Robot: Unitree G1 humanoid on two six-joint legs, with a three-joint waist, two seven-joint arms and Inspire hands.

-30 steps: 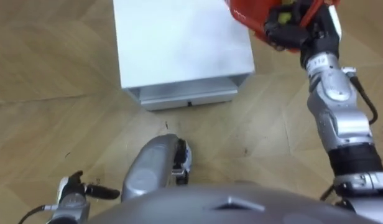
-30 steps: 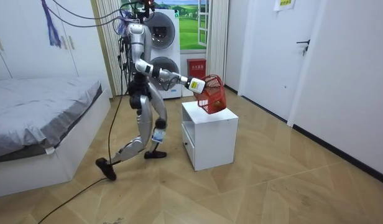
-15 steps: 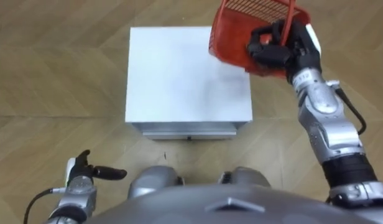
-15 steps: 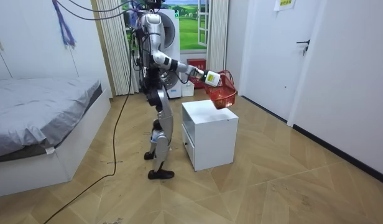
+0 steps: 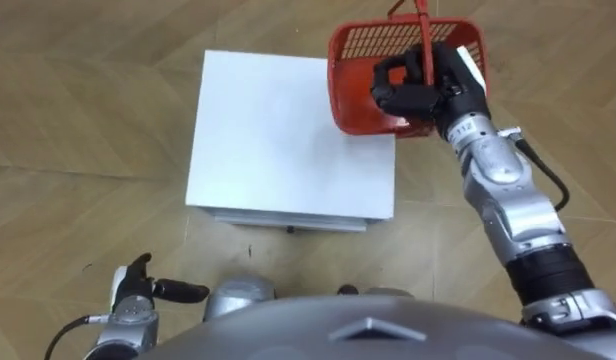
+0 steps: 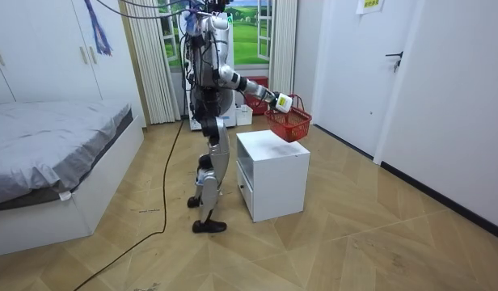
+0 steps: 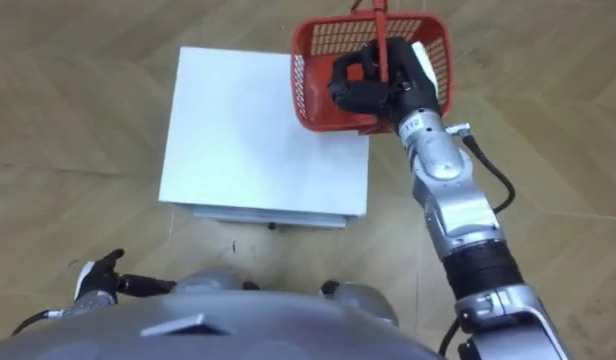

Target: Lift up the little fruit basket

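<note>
Basket [image 5: 353, 50] hangs over the desk's [image 5: 278, 140] far right corner — your right hand [image 5: 418, 88] is curled round its handle [image 5: 424, 25]. Left hand [image 5: 138, 292] sits near left — fingers loosely straight.

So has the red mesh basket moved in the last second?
Yes. Against the white cabinet, the red mesh basket has shifted toward the room view's right and levelled out.

Basket [image 5: 366, 48] handle top cut by frame edge — contents hidden behind right hand [image 5: 420, 88].
</note>
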